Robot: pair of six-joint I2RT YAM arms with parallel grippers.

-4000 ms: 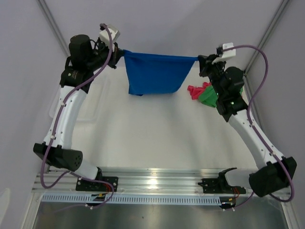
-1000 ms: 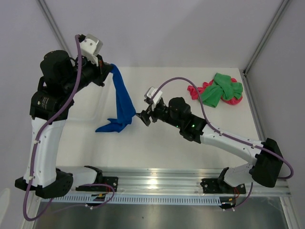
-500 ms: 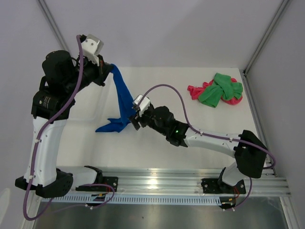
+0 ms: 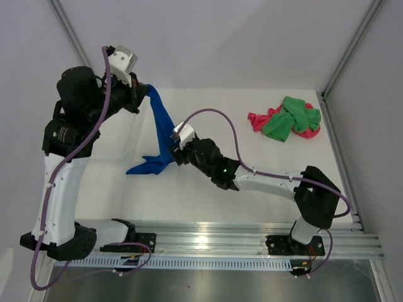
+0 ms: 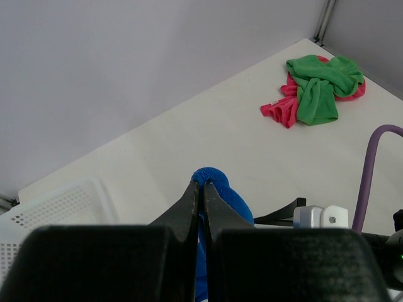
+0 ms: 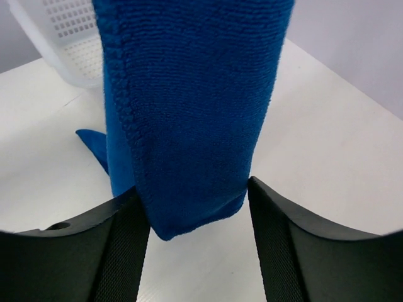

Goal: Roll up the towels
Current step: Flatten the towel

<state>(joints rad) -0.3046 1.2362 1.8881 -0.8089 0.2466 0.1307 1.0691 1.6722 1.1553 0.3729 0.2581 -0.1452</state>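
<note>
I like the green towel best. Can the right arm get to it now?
Probably yes. The right gripper is open around the hanging blue towel, not clamped, and only bare table lies between it and the green towel.

Blue towel (image 4: 162, 129): royal blue microfibre, bunched into a narrow hanging strip. Its top fold is pinched between the closed tips of the left claw (image 5: 200, 189), with a small hump of cloth showing just past them. From there it drops steeply. The lower part passes between the spread fingers of the right claw (image 6: 195, 207), the looped pile and stitched edge filling the gap. Its tail lies on the table beyond that claw, one pointed corner trailing away.

Green towel (image 4: 291, 119): bright green, crumpled, unrolled, well apart from both claws. It lies draped over the pink-red towel (image 4: 257, 119), which is also crumpled and shows at the heap's edges.
</note>
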